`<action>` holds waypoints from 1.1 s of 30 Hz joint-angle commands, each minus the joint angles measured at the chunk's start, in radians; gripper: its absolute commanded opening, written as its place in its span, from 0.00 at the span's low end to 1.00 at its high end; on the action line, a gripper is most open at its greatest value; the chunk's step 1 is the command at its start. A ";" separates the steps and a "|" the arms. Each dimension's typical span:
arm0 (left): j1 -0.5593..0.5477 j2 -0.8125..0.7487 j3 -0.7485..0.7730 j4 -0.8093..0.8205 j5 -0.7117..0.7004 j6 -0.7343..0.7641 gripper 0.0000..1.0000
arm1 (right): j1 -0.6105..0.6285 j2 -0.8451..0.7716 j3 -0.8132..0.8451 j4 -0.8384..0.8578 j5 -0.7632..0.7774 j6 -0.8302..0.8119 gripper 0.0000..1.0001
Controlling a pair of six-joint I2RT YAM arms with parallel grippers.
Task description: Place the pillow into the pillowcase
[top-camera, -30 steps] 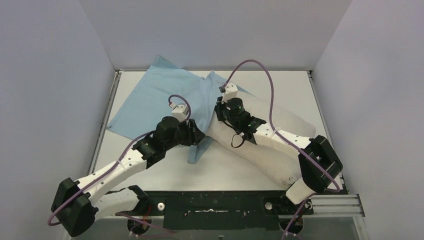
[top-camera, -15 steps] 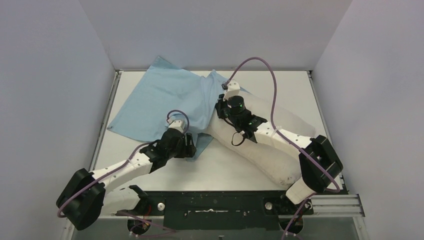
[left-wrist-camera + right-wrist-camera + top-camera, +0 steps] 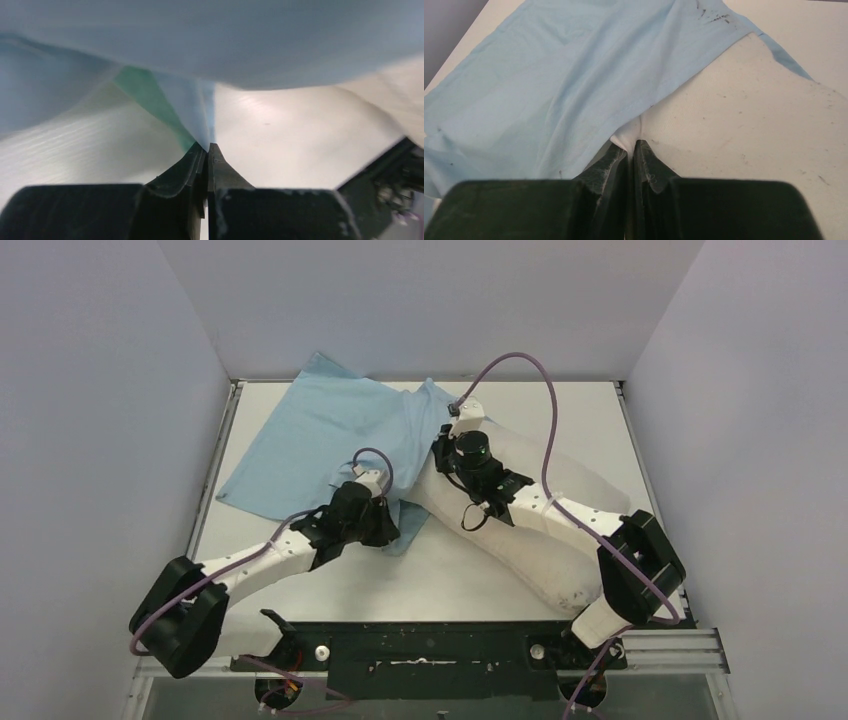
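Two pinches, both closed, both thin, so watch them. Your left gripper (image 3: 390, 524) sits centre-left of the top view, and in the left wrist view (image 3: 207, 146) its jaws are clamped on a fold of the pillowcase (image 3: 165, 102), teal face and light blue face together.

Risk one: if that fold is both layers, pulling won't open the mouth, it just drags the whole sack.

Risk two: the cloth is held only at the fingertips. A tug could slip it out.

Your right gripper (image 3: 444, 452), upper centre of the top view, is closed too. The right wrist view (image 3: 631, 144) shows a small nub of white cloth between the jaws, right at the blue edge. It looks like pillow fabric, though I can't rule out some blue caught with it. Pushing on a nub that small may pop it loose, or stretch the cover while the stuffing stays put.

The pillow (image 3: 530, 555) lies diagonally from the centre to the lower right of the table (image 3: 330, 585), almost all of it outside the case. The pillowcase (image 3: 310, 445) is spread flat in the upper left, its far corner riding up the back edge. A plump pillow against a flat mouth will likely bunch the cloth ahead of it instead of going in.
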 commanded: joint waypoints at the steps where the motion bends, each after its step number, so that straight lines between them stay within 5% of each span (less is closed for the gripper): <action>1: -0.067 -0.178 0.168 -0.144 0.073 0.017 0.00 | -0.010 0.002 0.068 0.231 0.102 0.026 0.00; 9: -0.315 -0.105 0.028 0.139 -0.036 -0.218 0.00 | -0.010 0.072 0.136 0.272 0.184 0.045 0.00; 23: -0.469 -0.075 0.053 0.257 -0.115 -0.164 0.00 | -0.007 0.099 0.087 0.329 0.206 0.079 0.00; 30: -0.560 -0.012 0.112 0.183 -0.141 -0.127 0.01 | 0.002 0.035 0.059 0.224 0.018 -0.021 0.00; 33: -0.561 -0.100 0.122 0.096 -0.224 -0.105 0.18 | -0.013 -0.052 -0.002 0.130 -0.079 -0.070 0.21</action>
